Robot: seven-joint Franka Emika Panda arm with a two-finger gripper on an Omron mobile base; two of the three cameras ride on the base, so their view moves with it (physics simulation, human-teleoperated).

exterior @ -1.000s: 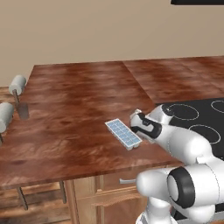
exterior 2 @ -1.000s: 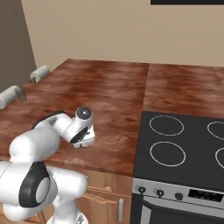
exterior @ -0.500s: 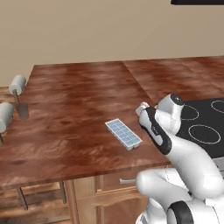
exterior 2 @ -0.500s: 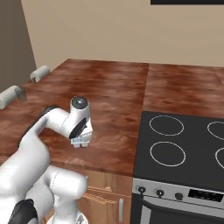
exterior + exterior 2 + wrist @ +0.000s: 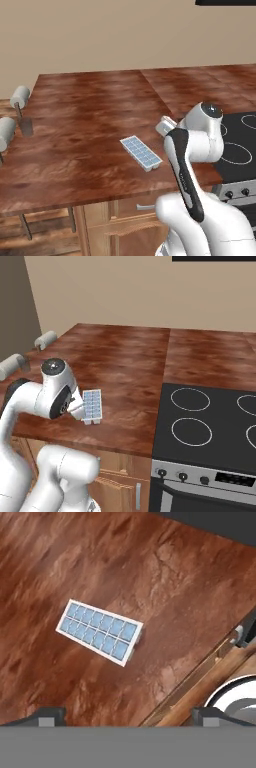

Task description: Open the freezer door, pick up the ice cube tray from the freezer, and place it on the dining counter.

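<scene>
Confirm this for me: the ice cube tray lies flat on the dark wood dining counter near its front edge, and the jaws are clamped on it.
Not quite. The ice cube tray does lie flat on the dining counter near its front edge, but the jaws are open and off it; the gripper hangs above, as the hand view shows.

You see a glossy reddish wood-grain dining counter [image 5: 165,582] at centre frame, and on it a smooth pale-blue plastic ice cube tray [image 5: 99,631].

The ice cube tray [image 5: 141,153], pale blue-white with two rows of small square cells, lies flat and upright on the glossy reddish-brown dining surface [image 5: 85,120], near its front edge.
</scene>
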